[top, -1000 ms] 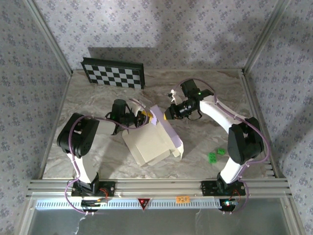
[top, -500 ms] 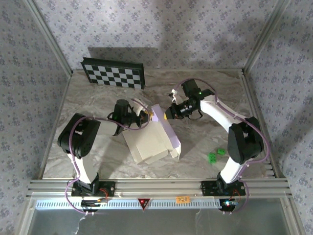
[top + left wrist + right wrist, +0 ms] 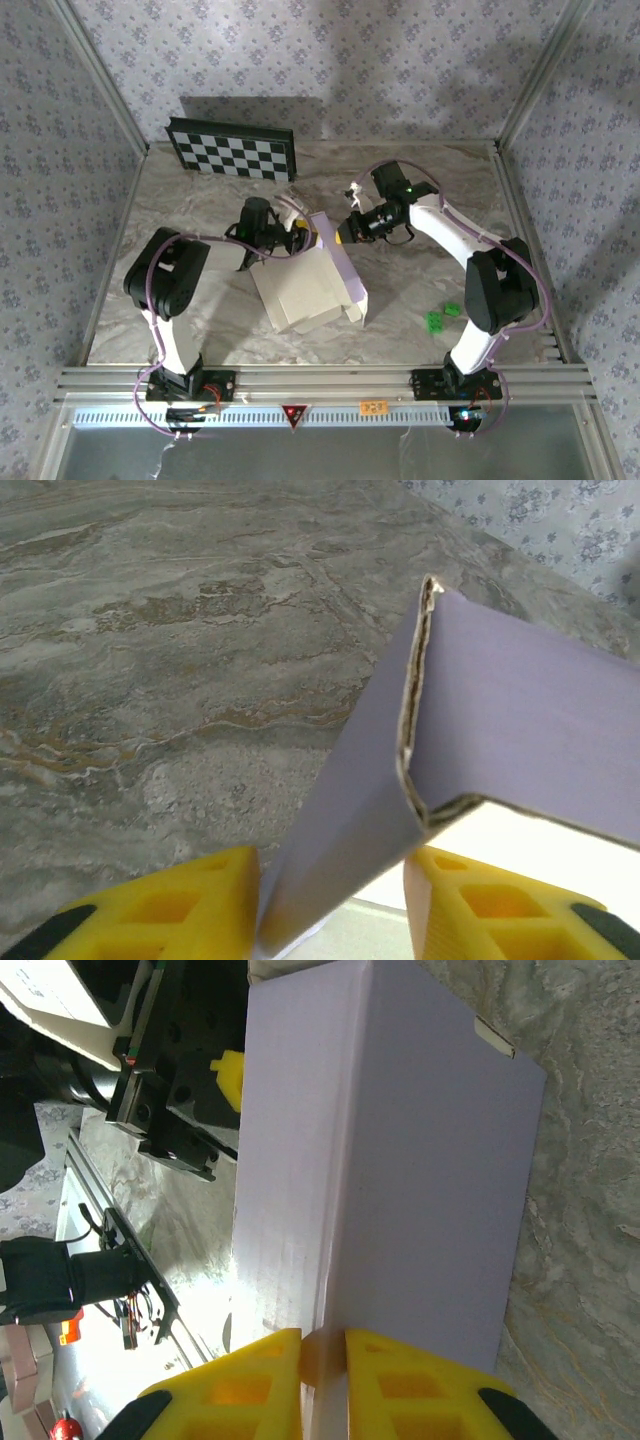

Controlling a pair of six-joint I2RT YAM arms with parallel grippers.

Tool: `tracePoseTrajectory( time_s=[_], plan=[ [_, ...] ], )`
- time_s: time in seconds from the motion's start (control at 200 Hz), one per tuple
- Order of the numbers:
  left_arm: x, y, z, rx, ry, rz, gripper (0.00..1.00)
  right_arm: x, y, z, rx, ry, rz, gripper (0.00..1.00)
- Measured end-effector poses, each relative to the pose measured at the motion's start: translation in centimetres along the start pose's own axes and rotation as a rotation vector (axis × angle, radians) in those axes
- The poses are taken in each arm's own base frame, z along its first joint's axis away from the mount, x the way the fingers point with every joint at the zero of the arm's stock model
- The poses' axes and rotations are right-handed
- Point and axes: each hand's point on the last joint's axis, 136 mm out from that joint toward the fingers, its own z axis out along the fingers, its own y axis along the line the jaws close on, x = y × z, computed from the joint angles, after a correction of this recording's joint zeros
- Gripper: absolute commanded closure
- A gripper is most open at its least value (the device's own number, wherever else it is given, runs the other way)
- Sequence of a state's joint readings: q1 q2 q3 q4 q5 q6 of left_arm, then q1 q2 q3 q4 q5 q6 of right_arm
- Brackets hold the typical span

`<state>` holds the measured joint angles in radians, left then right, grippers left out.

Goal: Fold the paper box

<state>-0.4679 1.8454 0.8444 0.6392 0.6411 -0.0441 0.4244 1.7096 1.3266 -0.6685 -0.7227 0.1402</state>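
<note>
Paper box (image 3: pixel 305 290) sits half-formed in the middle of the table (image 3: pixel 440 190), one lavender wall tilted up. Right gripper (image 3: pixel 322 1338) is nearly closed, pinching that wall's folded edge. Left gripper (image 3: pixel 330 865) stands partly apart around a flap, and I can't tell if it's clamping. The card looks light, thin and easily creased, so grip at the fold lines and flap edges.

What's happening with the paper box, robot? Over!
Left pincer open around a flap of the paper box. Right pincer shut on its folded edge. Box partly folded. Green bits off to the side, out of the way.
</note>
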Motion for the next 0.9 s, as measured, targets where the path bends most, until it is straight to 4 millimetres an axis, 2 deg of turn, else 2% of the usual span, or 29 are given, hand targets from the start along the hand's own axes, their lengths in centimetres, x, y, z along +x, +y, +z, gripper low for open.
tracePoseTrajectory(
  time_s=[0.135, 0.42, 0.825, 0.9],
  plan=[
    [-0.2, 0.4, 0.3, -0.003, 0.001, 0.0, 0.84, 0.0, -0.1, -0.1, 0.001, -0.002, 0.001, 0.84],
    [-0.2, 0.5, 0.4, -0.055, -0.023, 0.041, 1.0, -0.3, -0.2, -0.2, 0.002, -0.01, -0.001, 0.84],
    [0.6, 0.5, -1.4, -0.296, -0.015, 0.084, 1.0, -0.6, -0.4, -0.3, 0.003, -0.019, -0.011, 0.85],
    [0.8, 0.3, -2.0, -0.328, -0.008, 0.085, 0.92, -0.6, -0.3, -0.2, -0.003, -0.016, -0.023, 0.85]
  ],
)
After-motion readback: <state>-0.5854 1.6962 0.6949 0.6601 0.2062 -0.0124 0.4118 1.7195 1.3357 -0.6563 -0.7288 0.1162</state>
